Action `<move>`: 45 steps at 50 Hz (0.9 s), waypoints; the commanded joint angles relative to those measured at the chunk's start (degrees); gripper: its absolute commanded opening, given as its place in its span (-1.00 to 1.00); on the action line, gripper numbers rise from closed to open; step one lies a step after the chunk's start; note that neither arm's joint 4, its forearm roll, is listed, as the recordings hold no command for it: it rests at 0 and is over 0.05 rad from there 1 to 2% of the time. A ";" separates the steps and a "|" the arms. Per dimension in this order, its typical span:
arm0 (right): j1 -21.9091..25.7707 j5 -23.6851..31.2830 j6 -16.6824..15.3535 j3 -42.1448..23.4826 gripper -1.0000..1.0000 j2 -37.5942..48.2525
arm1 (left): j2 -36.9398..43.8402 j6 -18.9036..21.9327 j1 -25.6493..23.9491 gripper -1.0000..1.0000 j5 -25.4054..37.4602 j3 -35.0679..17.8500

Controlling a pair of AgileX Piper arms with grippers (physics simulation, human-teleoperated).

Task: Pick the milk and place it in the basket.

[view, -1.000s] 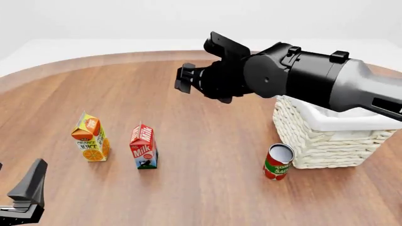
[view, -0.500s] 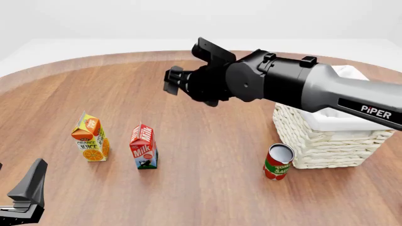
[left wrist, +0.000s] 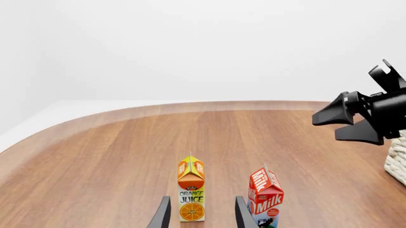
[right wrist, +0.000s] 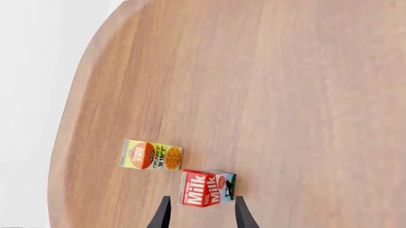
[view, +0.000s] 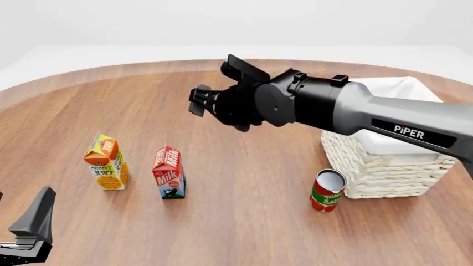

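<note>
The milk (view: 168, 173) is a small red carton standing upright on the wooden table, left of centre, with the orange juice carton (view: 107, 162) beside it. My right gripper (view: 198, 100) hovers open, high above the table and beyond the milk, empty. In the right wrist view the milk (right wrist: 206, 188) shows just ahead of the open fingertips (right wrist: 162, 214). My left gripper (view: 30, 230) rests open at the near left corner; its view shows the milk (left wrist: 265, 197) and juice (left wrist: 190, 190) ahead. The basket (view: 384, 166) stands at the right.
A red tomato sauce can (view: 327, 190) stands upright just in front of the basket's near left corner. The right arm's black body (view: 333, 108) stretches over the basket's left side. The table's curved rim (view: 111, 69) runs along the back.
The right arm has swung leftward and slightly down, its gripper now nearer the cartons. The left gripper and all objects have stayed put.
</note>
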 commanded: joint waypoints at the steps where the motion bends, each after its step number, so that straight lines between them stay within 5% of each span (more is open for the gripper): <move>1: 0.63 -0.04 0.45 -1.55 1.00 2.63 | 0.00 0.00 0.00 1.00 0.00 0.00; 13: 1.29 3.19 -2.61 -5.79 1.00 6.45 | 0.00 0.00 0.00 1.00 0.00 0.00; 45: 3.42 3.40 -1.81 -9.57 1.00 10.91 | 0.00 0.00 0.00 1.00 0.00 0.00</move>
